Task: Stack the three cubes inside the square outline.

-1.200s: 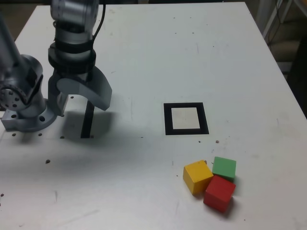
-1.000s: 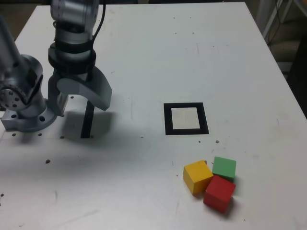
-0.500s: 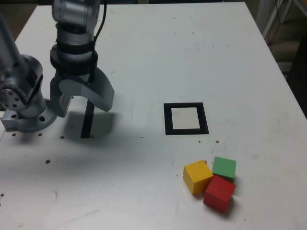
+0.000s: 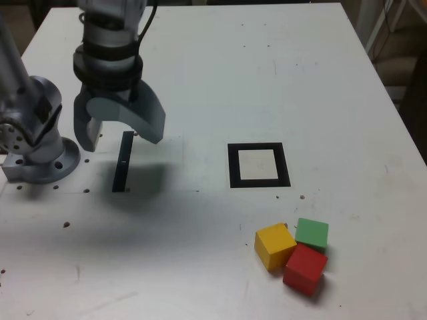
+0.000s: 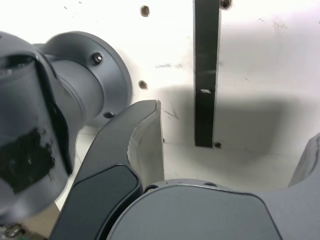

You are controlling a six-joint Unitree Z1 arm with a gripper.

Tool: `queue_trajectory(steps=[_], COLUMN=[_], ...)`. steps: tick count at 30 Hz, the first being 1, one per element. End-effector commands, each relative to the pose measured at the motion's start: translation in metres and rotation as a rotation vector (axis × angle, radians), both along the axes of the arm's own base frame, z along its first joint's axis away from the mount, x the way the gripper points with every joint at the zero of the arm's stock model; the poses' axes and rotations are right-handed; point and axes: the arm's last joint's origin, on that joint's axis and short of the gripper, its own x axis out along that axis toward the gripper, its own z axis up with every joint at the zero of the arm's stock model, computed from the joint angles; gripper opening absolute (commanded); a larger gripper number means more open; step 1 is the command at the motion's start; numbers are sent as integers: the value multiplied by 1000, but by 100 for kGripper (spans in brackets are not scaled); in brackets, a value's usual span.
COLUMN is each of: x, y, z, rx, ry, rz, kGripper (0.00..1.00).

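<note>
Three cubes sit bunched together near the front of the table at the exterior view's right: a yellow cube [image 4: 274, 246], a green cube [image 4: 311, 234] and a red cube [image 4: 305, 268], touching one another. The square outline [image 4: 259, 165], black with a white centre, lies flat behind them with nothing inside it. My gripper [image 4: 120, 137] hangs open and empty over the table at the exterior view's left, far from the cubes. In the wrist view its grey fingers [image 5: 145, 145] spread wide above the bare table; no cube or outline shows there.
A thin black strip [image 4: 122, 162] lies on the table under the gripper, also visible as the black strip [image 5: 206, 70] in the wrist view. The arm's round grey base [image 4: 37, 150] stands at the exterior view's left edge. The white table [image 4: 267, 67] stretches back.
The gripper has shifted slightly toward the exterior view's right and away from the base, staying open. The cubes and outline have not moved.
</note>
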Motion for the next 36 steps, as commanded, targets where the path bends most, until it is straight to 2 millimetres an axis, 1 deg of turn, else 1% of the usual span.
queue_trajectory(steps=[1,7,13,25,29,36], x=[4,16,33,67,80,101], y=[-4,-14,-25,-43,-54,-81], z=[4,15,29,42,45,45], rx=[-3,-19,-30,-43,-36,-30], ry=[3,3,-6,-17,-12,-12], rz=[-2,-11,-28,-22,-27,-47], kGripper=[99,99,99,99,99,99])
